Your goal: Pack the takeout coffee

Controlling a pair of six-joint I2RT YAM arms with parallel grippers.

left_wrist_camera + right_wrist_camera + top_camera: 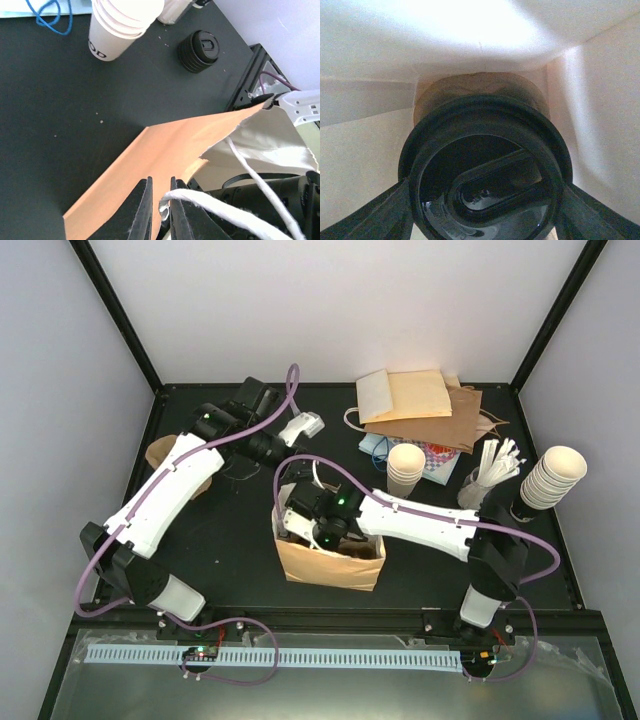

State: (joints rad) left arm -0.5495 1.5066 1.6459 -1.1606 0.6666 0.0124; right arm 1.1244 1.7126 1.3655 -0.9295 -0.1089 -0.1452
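Observation:
The takeout coffee, a cup with a black round lid, fills the right wrist view and sits down inside the brown paper bag. My right gripper reaches into the bag from above, one finger on each side of the lid and closed against it. The cup is hidden by the arm in the top view. My left gripper is shut on the bag's white cord handle, and holds the bag's mouth open at its far side.
A stack of lidless cream cups stands just right of the bag, another stack at far right. Flat paper bags lie at the back, a holder of white sticks is nearby, black lids sit on the table, and a brown pulp tray lies left.

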